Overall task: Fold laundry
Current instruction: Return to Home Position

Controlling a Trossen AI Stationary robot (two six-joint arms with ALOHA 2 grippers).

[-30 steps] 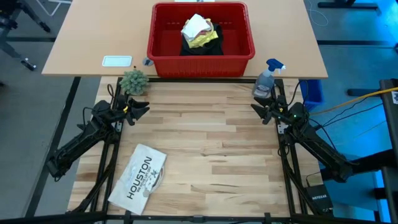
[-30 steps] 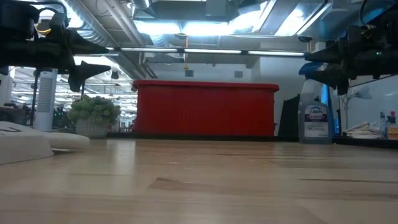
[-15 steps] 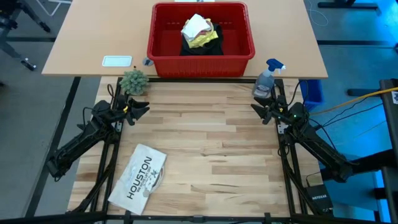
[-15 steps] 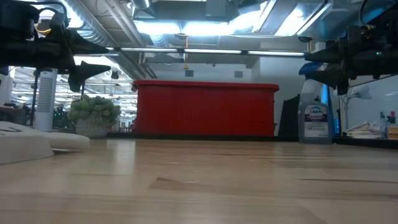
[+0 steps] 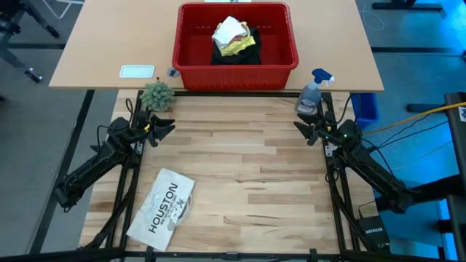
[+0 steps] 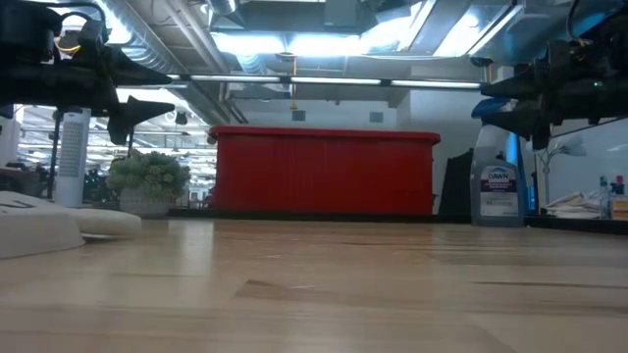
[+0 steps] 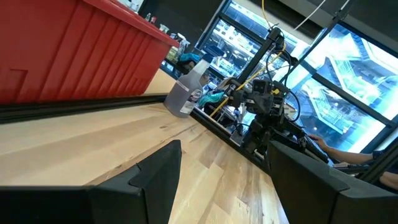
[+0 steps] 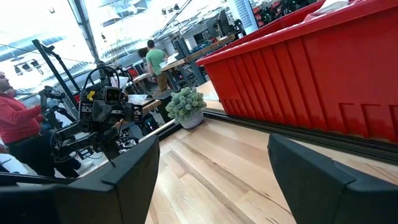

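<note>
Both arms sit folded low at the sides of the worktop [image 5: 240,175], elbows toward its near corners. The left gripper [image 5: 166,127] hovers above its left edge, the right gripper [image 5: 301,129] above its right edge. They point inward at each other, fingers spread wide and empty.

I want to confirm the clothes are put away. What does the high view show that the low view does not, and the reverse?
Only the high view: the laundry stacked inside the red bin. Only the low view: the room's ceiling lights. Both: the bin, plant, spray bottle, and the open left gripper and right gripper.
</note>
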